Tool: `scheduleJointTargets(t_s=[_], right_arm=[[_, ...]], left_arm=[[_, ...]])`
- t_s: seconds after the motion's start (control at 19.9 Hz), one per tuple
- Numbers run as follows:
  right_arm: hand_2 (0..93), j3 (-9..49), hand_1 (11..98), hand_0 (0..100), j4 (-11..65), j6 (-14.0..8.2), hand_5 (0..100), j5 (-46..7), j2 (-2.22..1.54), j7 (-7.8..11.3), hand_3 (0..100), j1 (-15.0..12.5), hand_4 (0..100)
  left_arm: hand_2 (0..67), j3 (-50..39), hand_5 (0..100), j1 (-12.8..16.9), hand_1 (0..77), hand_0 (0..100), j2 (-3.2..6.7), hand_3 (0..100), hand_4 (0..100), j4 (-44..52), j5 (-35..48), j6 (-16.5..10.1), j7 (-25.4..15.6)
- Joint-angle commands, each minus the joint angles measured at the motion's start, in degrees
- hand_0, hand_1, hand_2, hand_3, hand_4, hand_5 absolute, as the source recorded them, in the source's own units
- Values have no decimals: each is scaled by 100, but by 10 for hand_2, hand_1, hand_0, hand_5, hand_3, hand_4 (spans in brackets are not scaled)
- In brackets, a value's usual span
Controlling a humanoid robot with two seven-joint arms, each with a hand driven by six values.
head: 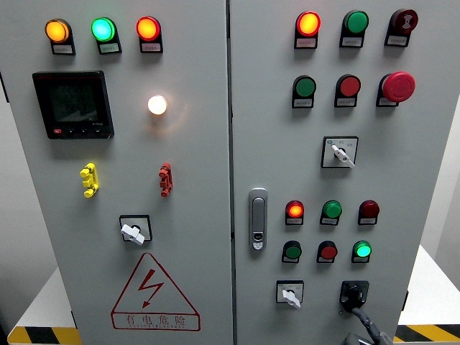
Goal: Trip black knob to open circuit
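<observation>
At the bottom edge, about five o'clock in the head view, a grey jointed robot hand (pixel 363 327) rises into frame, its dark fingertip (pixel 357 310) touching the underside of the black rotary knob (pixel 353 293); which arm it belongs to is not clear, and whether its fingers are spread or curled cannot be told because most of it is cut off. The knob sits on a square black plate low on the right grey metal cabinet door (pixel 316 172), near the door's lower right corner. At nine o'clock from it, with bare panel between, is a white-handled selector switch (pixel 290 294). At twelve o'clock lie two rows of small round lamps; the lit green one (pixel 362 250) is nearest, just above the knob. At ten o'clock stands the silver door latch (pixel 258 219), beside the vertical seam between the doors. At three o'clock a narrow strip of bare door runs to the cabinet's right edge, beyond which yellow-and-black hazard tape (pixel 428 332) marks the floor.
</observation>
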Motion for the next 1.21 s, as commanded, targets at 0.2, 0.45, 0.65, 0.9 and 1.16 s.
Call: scheduleJointTargets(t_s=[0.2, 0.45, 0.65, 0.9, 1.16], right_arm=[[4, 58, 874, 1000, -64, -6, 1000, 0, 8, -6, 855, -10, 929], [4, 67, 873, 1000, -64, -6, 1000, 0, 8, -6, 856, -19, 929], [4, 138, 871, 1000, -64, -6, 1000, 0, 8, 3, 856, -19, 928], [4, 155, 870, 1000, -47, -6, 1000, -8, -10, 3, 856, -28, 929], [4, 304, 865, 1000, -20, 2, 1000, -8, -62, 3, 855, -54, 929]], left_arm=[[130, 0, 15, -6, 30, 0, -4, 212, 65, 0, 0, 0, 0], [130, 0, 15, -6, 30, 0, 5, 212, 65, 0, 0, 0, 0], [130, 0, 15, -6, 30, 0, 5, 212, 65, 0, 0, 0, 0], [130, 0, 15, -6, 30, 0, 5, 212, 66, 0, 0, 0, 0], [130, 0, 15, -6, 30, 0, 5, 212, 66, 0, 0, 0, 0]])
